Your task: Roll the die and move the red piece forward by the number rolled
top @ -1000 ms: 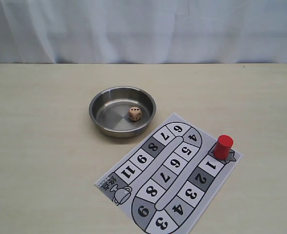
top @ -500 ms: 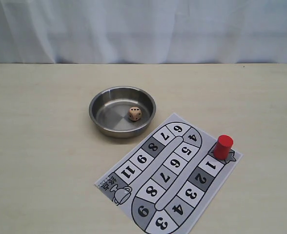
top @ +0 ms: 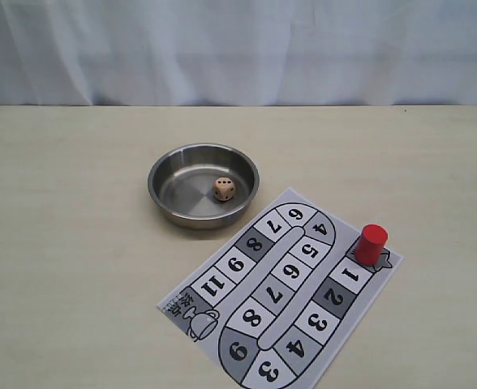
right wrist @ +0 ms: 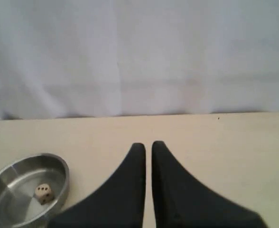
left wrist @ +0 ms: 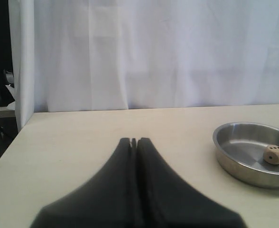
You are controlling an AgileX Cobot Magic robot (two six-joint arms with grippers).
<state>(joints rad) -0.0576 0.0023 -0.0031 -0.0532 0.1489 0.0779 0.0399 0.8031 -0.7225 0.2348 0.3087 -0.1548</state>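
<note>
The beige die (top: 224,189) lies inside the steel bowl (top: 161,166), right of its centre. On the start mark beside square 1 of the printed number board (top: 283,288) stands the red piece (top: 371,244), upright. Neither arm shows in the exterior view. My left gripper (left wrist: 134,140) hovers over bare table, jaws pressed together and holding nothing, with the die (left wrist: 273,154) and bowl (left wrist: 225,137) off to one side. My right gripper (right wrist: 148,144) has only a thin slit between its jaws and holds nothing; the die (right wrist: 43,192) in the bowl (right wrist: 59,164) lies well to its side. No wrist view shows the red piece.
The board lies at an angle in front of the bowl, its track numbered 1 upward from the red piece's corner. A white curtain (top: 238,49) closes off the back of the light wooden table (top: 68,267).
</note>
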